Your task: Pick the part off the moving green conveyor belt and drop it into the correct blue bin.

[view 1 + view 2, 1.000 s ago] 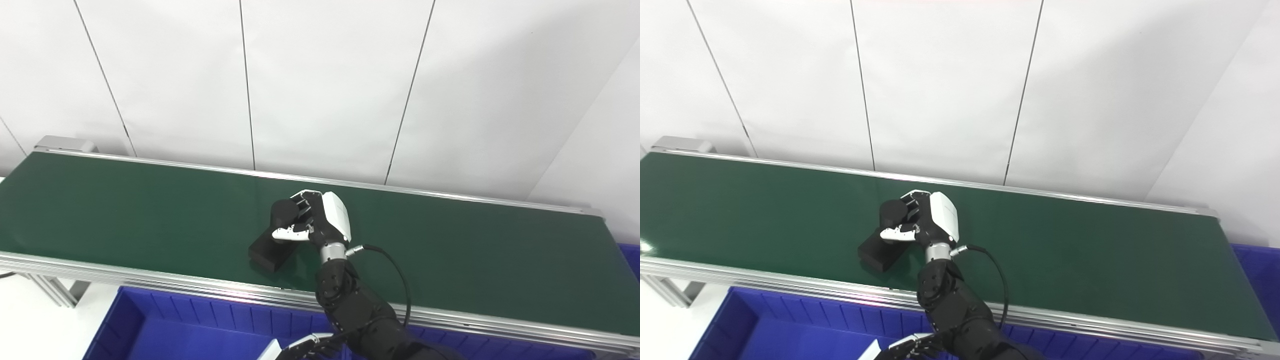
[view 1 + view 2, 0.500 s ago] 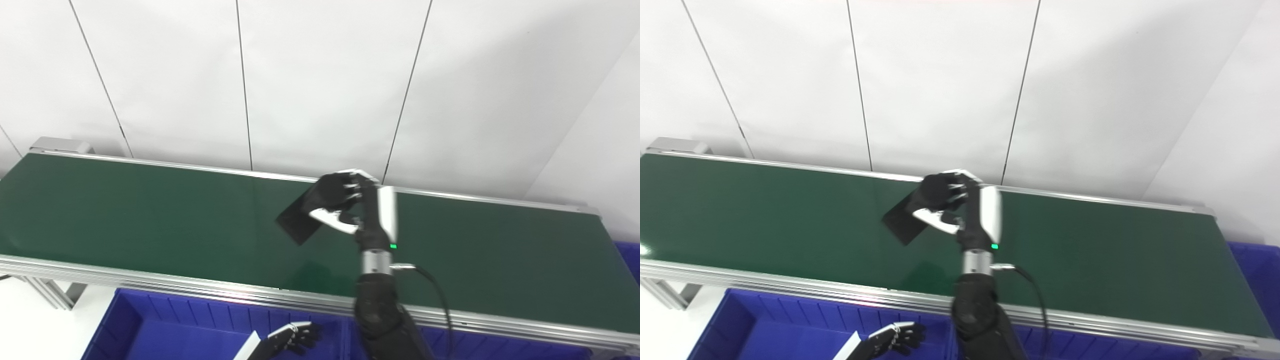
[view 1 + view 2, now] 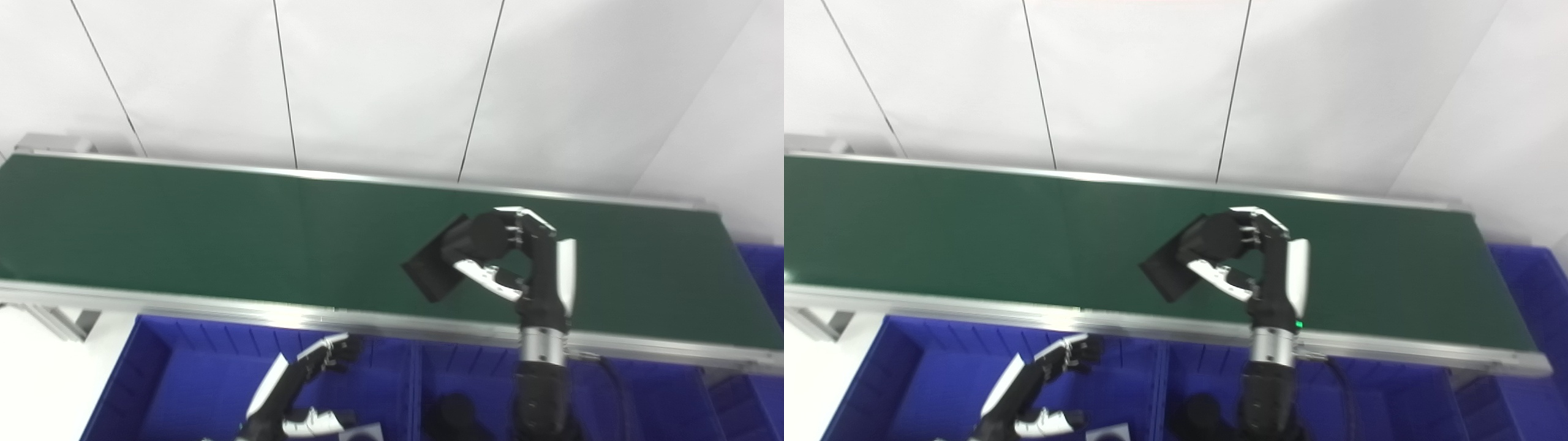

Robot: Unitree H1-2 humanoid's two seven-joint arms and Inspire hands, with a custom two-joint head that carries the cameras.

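Observation:
A black part point(image 3: 436, 266), a flat block with a round knob, hangs lifted above the green conveyor belt point(image 3: 184, 226). My right hand point(image 3: 520, 257) is shut on its knob end, wrist upright, near the belt's front rail. My left hand point(image 3: 318, 361) hovers low over the left blue bin point(image 3: 177, 380), fingers apart and empty. In the right eye view the part point(image 3: 1176, 269) and right hand point(image 3: 1255, 257) sit right of the belt's middle.
A second blue bin point(image 3: 643, 398) lies right of the divider, with a dark part point(image 3: 453, 413) inside by my right forearm. A third bin point(image 3: 759, 275) stands at the belt's right end. A white and black item point(image 3: 358, 432) lies at the left bin's bottom edge.
My right hand lifted the black part off the belt and carried it right and toward the front rail. My left hand has come further up into view. The camera tilted down.

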